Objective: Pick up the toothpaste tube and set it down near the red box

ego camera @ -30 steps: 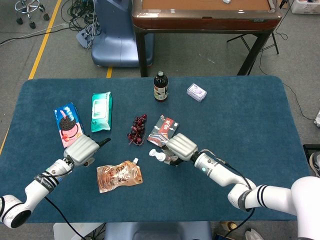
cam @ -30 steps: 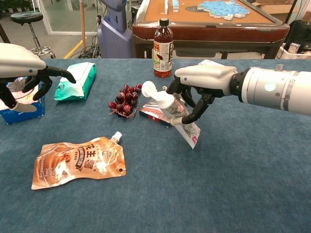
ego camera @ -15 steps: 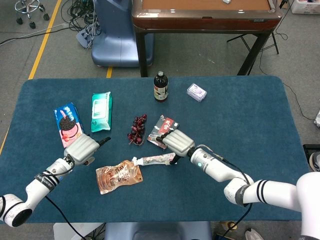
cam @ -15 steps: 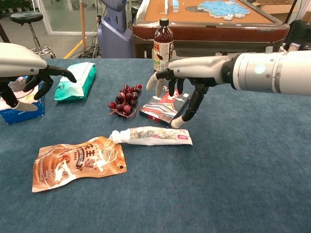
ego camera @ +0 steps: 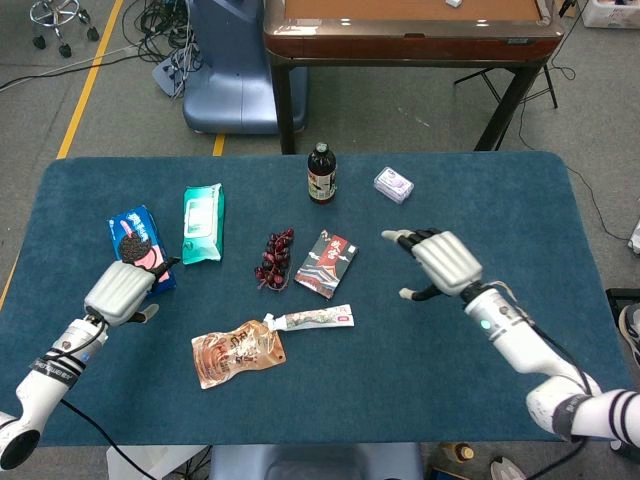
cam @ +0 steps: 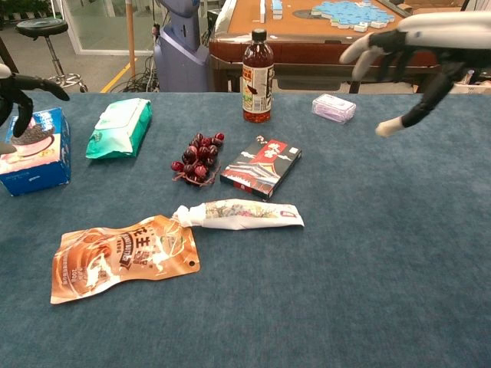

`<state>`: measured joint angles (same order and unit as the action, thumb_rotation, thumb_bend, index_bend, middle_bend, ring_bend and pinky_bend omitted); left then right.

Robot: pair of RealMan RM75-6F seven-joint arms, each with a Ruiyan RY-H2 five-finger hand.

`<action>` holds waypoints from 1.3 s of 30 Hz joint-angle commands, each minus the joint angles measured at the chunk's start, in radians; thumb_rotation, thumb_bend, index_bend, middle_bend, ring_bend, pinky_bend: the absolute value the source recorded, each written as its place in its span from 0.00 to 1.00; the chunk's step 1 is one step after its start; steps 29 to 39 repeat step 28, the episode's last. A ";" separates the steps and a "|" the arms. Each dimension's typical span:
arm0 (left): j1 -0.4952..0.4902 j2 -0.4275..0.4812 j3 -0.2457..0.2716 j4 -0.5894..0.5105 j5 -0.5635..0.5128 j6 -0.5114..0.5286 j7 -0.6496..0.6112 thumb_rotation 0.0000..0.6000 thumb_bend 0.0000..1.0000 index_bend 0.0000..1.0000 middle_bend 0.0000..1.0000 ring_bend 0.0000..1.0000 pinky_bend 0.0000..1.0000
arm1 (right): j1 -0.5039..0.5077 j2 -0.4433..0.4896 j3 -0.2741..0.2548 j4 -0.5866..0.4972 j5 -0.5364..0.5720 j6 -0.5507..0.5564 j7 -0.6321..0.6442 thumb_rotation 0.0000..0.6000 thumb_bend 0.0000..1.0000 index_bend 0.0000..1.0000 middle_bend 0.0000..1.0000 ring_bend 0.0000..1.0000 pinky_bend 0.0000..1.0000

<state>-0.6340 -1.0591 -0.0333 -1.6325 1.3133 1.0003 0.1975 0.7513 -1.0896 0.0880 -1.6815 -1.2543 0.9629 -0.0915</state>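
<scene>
The toothpaste tube lies flat on the blue cloth, cap to the left, just in front of the red box. Neither hand touches it. My right hand hangs above the table to the right of the box, fingers spread and empty. My left hand is at the far left beside the cookie box, fingers apart and holding nothing.
A brown pouch touches the tube's cap end. Cherries lie left of the red box. A dark bottle, a small wrapped pack, a green wipes pack and a blue cookie box are further back.
My right hand let the tube go; it now lies flat by the red box. That hand drew away up and to the right. My left hand moved back to the left.
</scene>
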 commanded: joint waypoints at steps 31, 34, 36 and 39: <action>0.420 -0.096 0.023 0.089 0.061 0.506 -0.154 1.00 0.26 0.16 0.38 0.39 0.33 | -0.553 -0.011 -0.130 0.081 -0.189 0.562 0.086 1.00 0.10 0.29 0.37 0.30 0.30; 0.420 -0.096 0.023 0.089 0.061 0.506 -0.154 1.00 0.26 0.16 0.38 0.39 0.33 | -0.553 -0.011 -0.130 0.081 -0.189 0.562 0.086 1.00 0.10 0.29 0.37 0.30 0.30; 0.420 -0.096 0.023 0.089 0.061 0.506 -0.154 1.00 0.26 0.16 0.38 0.39 0.33 | -0.553 -0.011 -0.130 0.081 -0.189 0.562 0.086 1.00 0.10 0.29 0.37 0.30 0.30; 0.420 -0.096 0.023 0.089 0.061 0.506 -0.154 1.00 0.26 0.16 0.38 0.39 0.33 | -0.553 -0.011 -0.130 0.081 -0.189 0.562 0.086 1.00 0.10 0.29 0.37 0.30 0.30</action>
